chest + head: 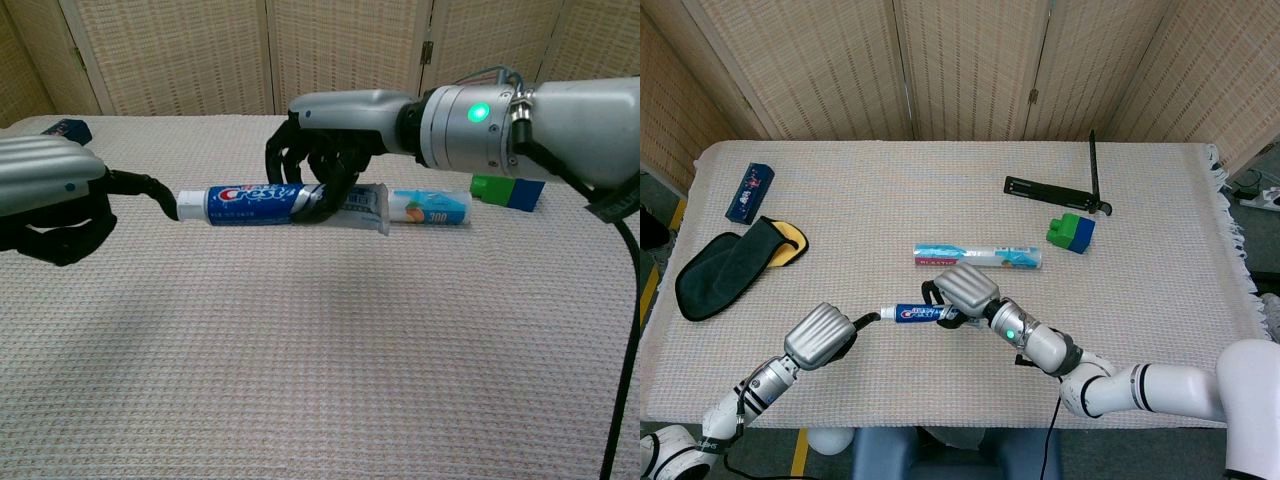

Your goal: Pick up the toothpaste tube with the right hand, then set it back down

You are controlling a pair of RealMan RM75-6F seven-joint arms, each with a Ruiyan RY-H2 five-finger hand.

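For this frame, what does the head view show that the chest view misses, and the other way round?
Only the head view shows the black and yellow cloth at the table's left and the black stand at the back, plus the whole table layout.

Only the chest view shows, from the side, that the toothpaste tube is lifted clear of the table and roughly level, with its brand lettering readable.

Both show the right hand gripping the tube, the left hand with a finger at the tube's cap end, the plastic wrap box lying behind, and the green and blue block.

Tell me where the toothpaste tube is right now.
The toothpaste tube is off the table, held level by the right robot hand, its cap end meeting the left robot hand's fingertip.
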